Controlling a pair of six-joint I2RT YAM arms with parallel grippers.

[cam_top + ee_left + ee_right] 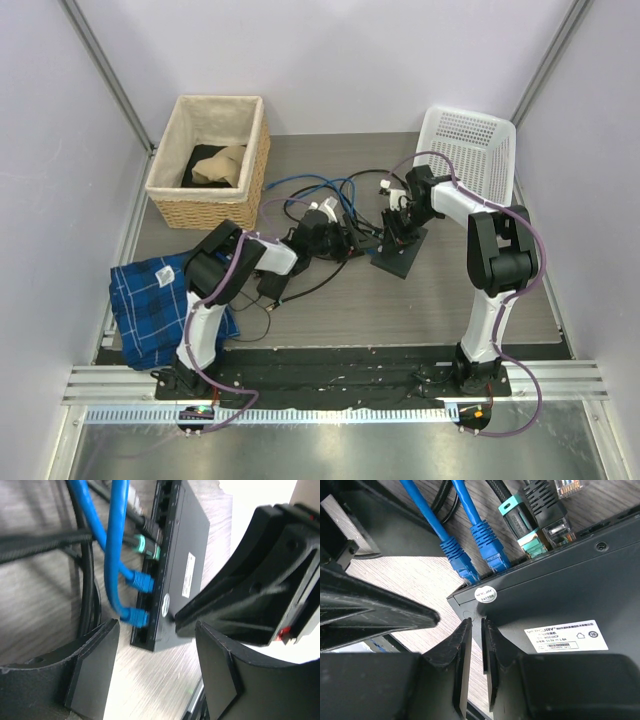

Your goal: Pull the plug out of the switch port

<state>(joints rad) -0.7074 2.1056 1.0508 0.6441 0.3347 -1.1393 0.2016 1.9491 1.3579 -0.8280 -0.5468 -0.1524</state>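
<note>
While the right hand [476, 625], fingers almost together, rests on the switch port [560, 595] in the middle of the counter [330, 300], likely to keep it still, the left hand [156, 630] hangs, fingers apart, by the blue plugs [135, 616].

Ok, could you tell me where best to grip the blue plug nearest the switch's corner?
Take the plug by its ribbed boot, just outside the switch, with the left gripper coming in along its cable. It is the last plug in the row and juts straight out, so a straight pull-back probably suits.
</note>
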